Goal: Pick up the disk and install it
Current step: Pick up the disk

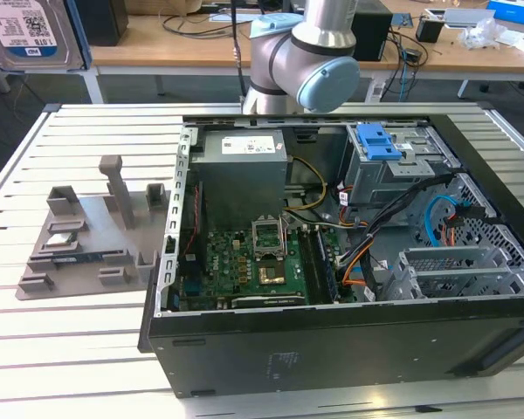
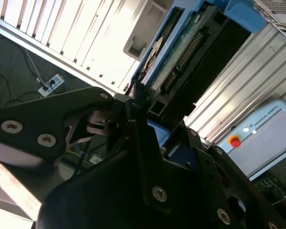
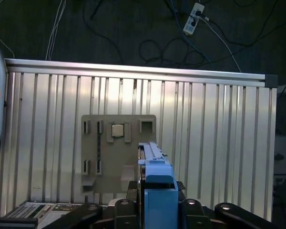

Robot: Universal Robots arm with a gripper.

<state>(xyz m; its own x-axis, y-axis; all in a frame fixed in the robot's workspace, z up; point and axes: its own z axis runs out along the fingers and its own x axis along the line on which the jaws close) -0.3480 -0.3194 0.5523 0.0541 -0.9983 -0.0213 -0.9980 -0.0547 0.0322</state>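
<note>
The disk [image 1: 31, 30], silver with a white-and-blue label and blue side rails, hangs high in the air at the exterior view's upper left corner. In the first wrist view I see the disk [image 3: 155, 164] edge-on, its blue rail facing the camera, with my gripper [image 3: 157, 206] shut on it, black fingers on either side. In the second wrist view the disk [image 2: 181, 52] shows its circuit-board side and sticks out past my gripper [image 2: 143, 112]. The open computer case [image 1: 332, 340] lies on the table, with its metal drive cage [image 1: 393, 170] at the back right.
A grey fixture [image 1: 87, 236] on the slatted table [image 1: 70, 349] holds a thin green memory stick [image 1: 74, 259] and a square chip [image 3: 117, 130]. It lies below the disk. A blue latch [image 1: 377, 140] tops the cage. A teach pendant [image 2: 262, 138] lies at the table's edge.
</note>
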